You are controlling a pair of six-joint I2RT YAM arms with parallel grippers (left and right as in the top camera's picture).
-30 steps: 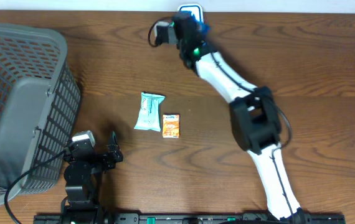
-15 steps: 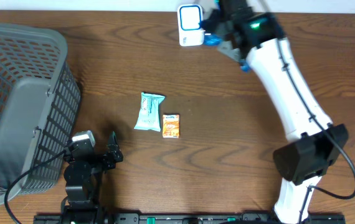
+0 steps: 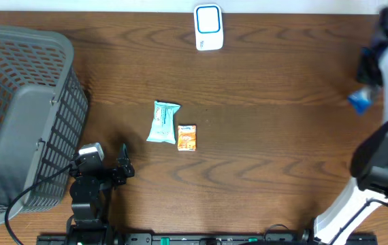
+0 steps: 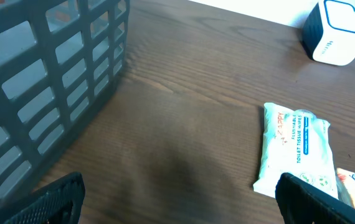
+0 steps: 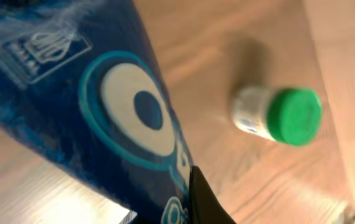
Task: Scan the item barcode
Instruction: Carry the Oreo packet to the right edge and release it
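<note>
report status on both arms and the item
Left fingers open, empty. Right fingers shut on blue packet, at the table's right edge, far from scanner. Green-capped bottle on the table nearby.

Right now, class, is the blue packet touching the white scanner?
Apart. The overhead view shows the white scanner at the far edge and the blue packet well off near the picture's right edge, with bare tabletop between them.

A fixed overhead camera looks straight down on the whole surface (image 3: 262, 136); the left wrist camera sits low behind the left gripper (image 4: 184, 208), facing ahead to the basket (image 4: 40, 74), wipes pack (image 4: 293, 146) and scanner (image 4: 333, 31) also seen from above; the right wrist camera is pressed close against a blue packet (image 5: 103, 112).
</note>
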